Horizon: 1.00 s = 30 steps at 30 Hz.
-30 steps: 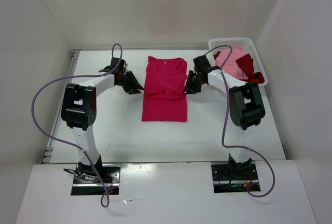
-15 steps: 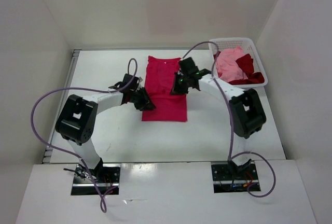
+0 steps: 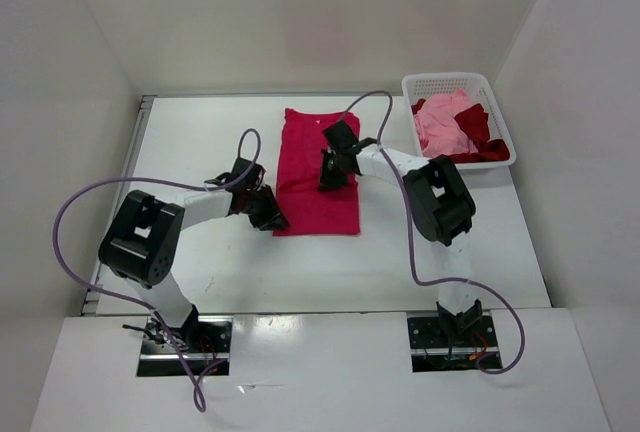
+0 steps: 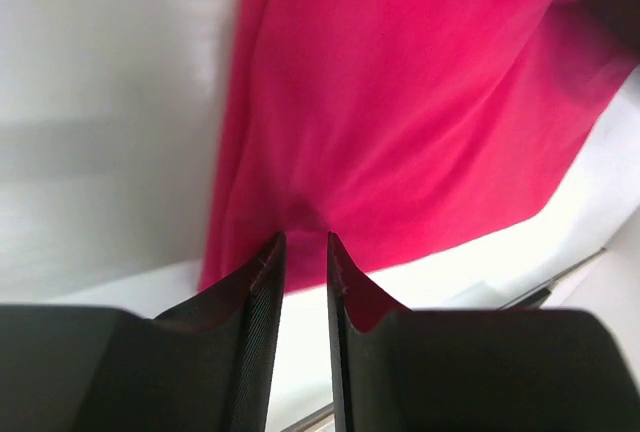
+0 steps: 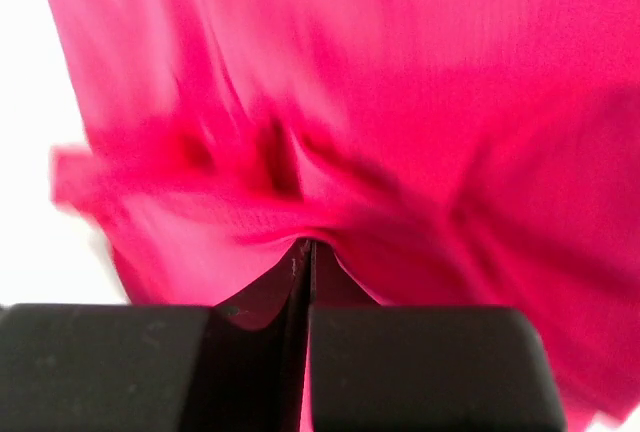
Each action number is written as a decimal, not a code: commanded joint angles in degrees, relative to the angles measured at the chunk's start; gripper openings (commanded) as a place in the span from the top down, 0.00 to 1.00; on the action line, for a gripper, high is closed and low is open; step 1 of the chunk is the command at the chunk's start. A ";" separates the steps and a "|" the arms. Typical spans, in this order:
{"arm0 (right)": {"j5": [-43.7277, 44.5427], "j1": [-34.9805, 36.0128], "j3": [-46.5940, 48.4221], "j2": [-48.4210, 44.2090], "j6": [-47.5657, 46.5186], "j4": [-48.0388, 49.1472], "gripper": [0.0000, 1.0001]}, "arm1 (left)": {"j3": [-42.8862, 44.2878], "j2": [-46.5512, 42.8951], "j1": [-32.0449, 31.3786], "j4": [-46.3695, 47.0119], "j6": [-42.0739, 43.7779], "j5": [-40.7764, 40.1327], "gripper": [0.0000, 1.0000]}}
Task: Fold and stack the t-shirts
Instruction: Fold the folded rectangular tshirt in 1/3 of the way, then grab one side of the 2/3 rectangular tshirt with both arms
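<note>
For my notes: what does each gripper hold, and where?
Right gripper: crimson-pink t-shirt, pinched mid-cloth. Left gripper: at its near-left corner; grip unclear.
</note>
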 commanded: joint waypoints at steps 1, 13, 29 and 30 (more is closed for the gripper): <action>6.42 -2.17 8.75 3.15 -0.20 5.55 1.00 | -1.02 -5.23 -0.49 -4.84 1.81 -2.94 0.70; 3.62 -3.23 0.33 -11.14 2.25 3.60 0.98 | -1.89 -12.81 3.72 -10.04 3.65 -3.57 0.54; -6.84 -4.55 -43.18 -35.79 11.05 11.87 0.53 | -3.13 -1.56 4.43 -4.94 4.71 0.66 0.56; -6.84 -4.55 -43.70 -35.26 11.05 11.88 0.53 | -3.13 -1.04 4.43 -4.94 4.71 0.66 0.57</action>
